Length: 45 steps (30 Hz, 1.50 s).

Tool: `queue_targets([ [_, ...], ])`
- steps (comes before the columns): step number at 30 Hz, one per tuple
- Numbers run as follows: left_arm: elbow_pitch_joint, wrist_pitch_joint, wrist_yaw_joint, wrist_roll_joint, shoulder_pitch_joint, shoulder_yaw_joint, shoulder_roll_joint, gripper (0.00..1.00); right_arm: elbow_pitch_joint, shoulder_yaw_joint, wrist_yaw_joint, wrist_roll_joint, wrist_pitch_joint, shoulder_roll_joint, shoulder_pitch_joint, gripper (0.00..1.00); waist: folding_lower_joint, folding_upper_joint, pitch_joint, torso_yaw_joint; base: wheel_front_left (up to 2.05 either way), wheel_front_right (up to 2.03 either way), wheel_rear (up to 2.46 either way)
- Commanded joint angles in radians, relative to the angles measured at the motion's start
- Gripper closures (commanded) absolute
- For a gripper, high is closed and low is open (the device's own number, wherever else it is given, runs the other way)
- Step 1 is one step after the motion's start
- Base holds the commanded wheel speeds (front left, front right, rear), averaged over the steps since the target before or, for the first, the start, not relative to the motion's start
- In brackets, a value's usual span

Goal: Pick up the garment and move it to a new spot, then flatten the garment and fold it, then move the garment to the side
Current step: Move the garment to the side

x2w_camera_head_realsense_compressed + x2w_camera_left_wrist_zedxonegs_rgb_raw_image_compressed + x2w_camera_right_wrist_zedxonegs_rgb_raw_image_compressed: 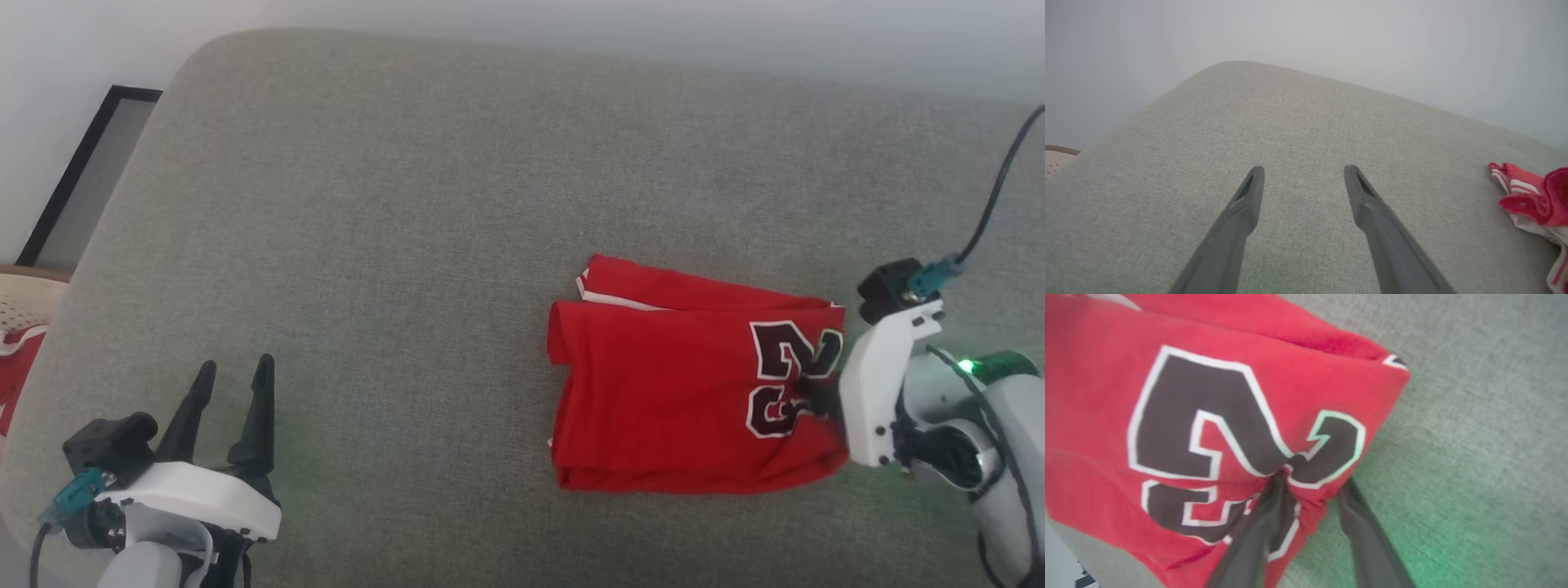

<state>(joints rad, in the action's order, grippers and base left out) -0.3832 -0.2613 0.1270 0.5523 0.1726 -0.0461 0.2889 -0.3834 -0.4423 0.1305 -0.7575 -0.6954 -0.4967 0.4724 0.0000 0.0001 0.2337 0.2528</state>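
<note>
At the near left corner of the grey cushioned surface [408, 204], the robot's left gripper [233, 376] rests with its two dark fingers spread wide and nothing between them, pointing across bare fabric in its wrist view [1302, 171]. Farther along the near edge, toward the right end, the garment [694, 384] lies as a folded red rectangle, its dark white-outlined number turned toward the right arm and a strip of white trim showing at its far-left corner. The right gripper [812, 396] is at the garment's right edge, over the lower part of the number. In the right wrist view, the gripper [1312, 484] has one finger pressed into the cloth and the other just outside the edge, with a pucker of red fabric gathered between them; the jaws stand part-way closed, and whether the pinch is firm cannot be told. Judging by the neat fold, the last step appears to be at hand: moving the garment to the side. The risk lies in that shallow bite. If it has caught only the top layer, a pull could peel the fold open or drag the stack askew across the textured cushion; a loose pinch could slip off entirely. Beyond the left end sits a pale perforated basket [24, 302] holding more red cloth.
</note>
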Motion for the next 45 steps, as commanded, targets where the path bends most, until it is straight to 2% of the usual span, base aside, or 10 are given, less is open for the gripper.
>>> queue_targets([
  [1,-0.002,-0.005,0.002,-0.009,0.014,0.002,0.001,0.00,-0.022,-0.029,0.000,-0.002,-0.013,0.040,-0.037,1.00,0.0000,-0.0001,0.001,-0.002,0.00,0.00,0.00],
  [12,0.017,-0.005,0.004,0.003,0.042,0.006,0.022,0.00,0.051,0.086,-0.001,0.030,-0.021,-0.025,0.013,1.00,0.0000,-0.0001,0.025,-0.075,0.00,0.00,0.00],
  [23,0.048,-0.005,0.004,-0.002,0.109,-0.058,0.054,0.00,0.083,0.198,0.000,0.048,-0.022,-0.078,0.066,1.00,0.0000,-0.0001,0.060,-0.214,0.00,0.00,0.00],
  [33,0.054,-0.005,0.004,-0.010,0.231,-0.172,0.086,0.00,0.031,0.265,0.000,0.083,0.008,-0.132,0.179,1.00,0.0000,-0.0001,0.125,-0.355,0.00,0.00,0.00],
  [45,0.068,-0.005,0.004,-0.009,0.354,-0.278,0.121,0.00,-0.066,0.283,0.000,0.152,0.143,-0.202,0.301,1.00,0.0000,-0.0001,0.197,-0.445,0.00,0.00,0.00],
])
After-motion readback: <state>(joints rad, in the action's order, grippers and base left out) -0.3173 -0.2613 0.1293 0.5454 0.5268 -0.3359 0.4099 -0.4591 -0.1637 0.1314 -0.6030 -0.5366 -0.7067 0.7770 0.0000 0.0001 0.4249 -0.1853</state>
